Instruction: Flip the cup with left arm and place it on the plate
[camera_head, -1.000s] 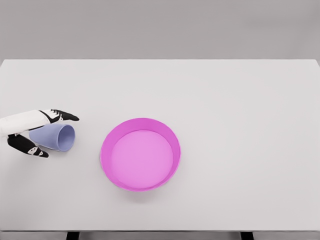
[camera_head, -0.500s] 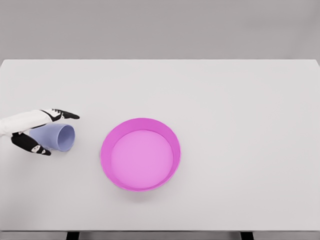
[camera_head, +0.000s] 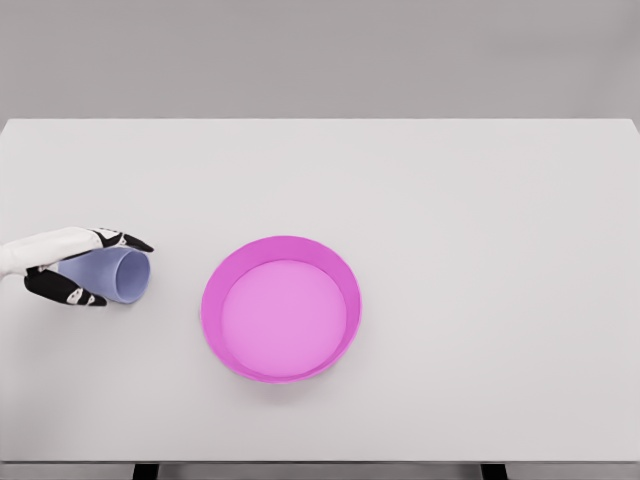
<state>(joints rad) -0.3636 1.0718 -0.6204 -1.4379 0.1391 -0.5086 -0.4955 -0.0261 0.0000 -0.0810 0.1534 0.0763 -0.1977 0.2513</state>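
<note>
Nothing finished: my left hand (camera_head: 70, 265) grips the lying cup (camera_head: 115, 275); flipping and setting it on the plate (camera_head: 215, 290) remain.

single head view looking down on table (camera_head: 450, 200)

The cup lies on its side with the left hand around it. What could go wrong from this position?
1. The cup is round and lies on its side, so it may roll or slip out if the left hand has only a loose hold; whether the fingers press it is unclear.
2. The plate has a raised wall right of the cup. A low carry could knock the cup against it.
3. A half-finished flip could set the cup down tilted.
</note>
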